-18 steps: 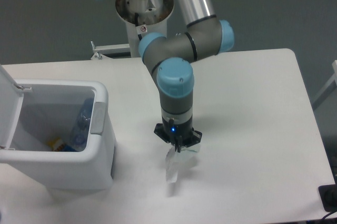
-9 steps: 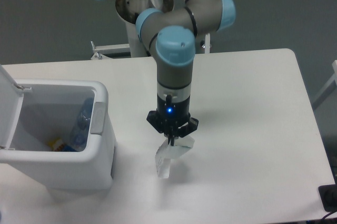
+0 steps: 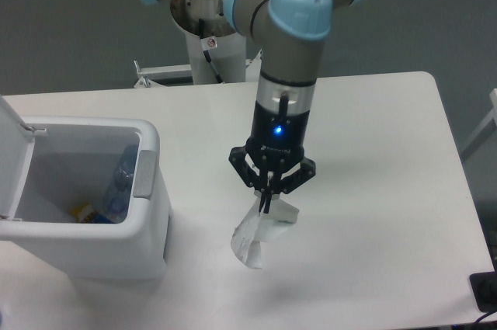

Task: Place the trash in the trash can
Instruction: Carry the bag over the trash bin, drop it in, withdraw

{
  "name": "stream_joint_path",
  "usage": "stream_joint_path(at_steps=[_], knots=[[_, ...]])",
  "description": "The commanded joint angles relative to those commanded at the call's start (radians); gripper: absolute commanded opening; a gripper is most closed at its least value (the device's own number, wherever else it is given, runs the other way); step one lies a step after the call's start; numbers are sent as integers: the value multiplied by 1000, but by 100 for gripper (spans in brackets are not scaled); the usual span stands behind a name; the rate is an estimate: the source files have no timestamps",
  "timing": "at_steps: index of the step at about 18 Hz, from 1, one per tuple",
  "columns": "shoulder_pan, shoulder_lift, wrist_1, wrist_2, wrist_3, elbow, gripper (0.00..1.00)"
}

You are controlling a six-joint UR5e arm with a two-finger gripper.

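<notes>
Your wrapper [image 3: 254, 238] hangs in the air above the middle of the table, pinched in the closed hand [image 3: 269, 199]. The bottle [image 3: 118, 186] already lies inside the open trash can [image 3: 147, 190] at the table's left edge. You have one piece left to carry over and drop.
</notes>
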Motion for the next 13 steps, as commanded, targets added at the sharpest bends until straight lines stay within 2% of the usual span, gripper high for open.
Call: stream_joint_path(at_steps=[6,10,13], knots=[[-11,12,3,-97,11,-5,0],[-15,41,12,-190,26,-8,0],[-29,93,9,-217,46,-34,0]])
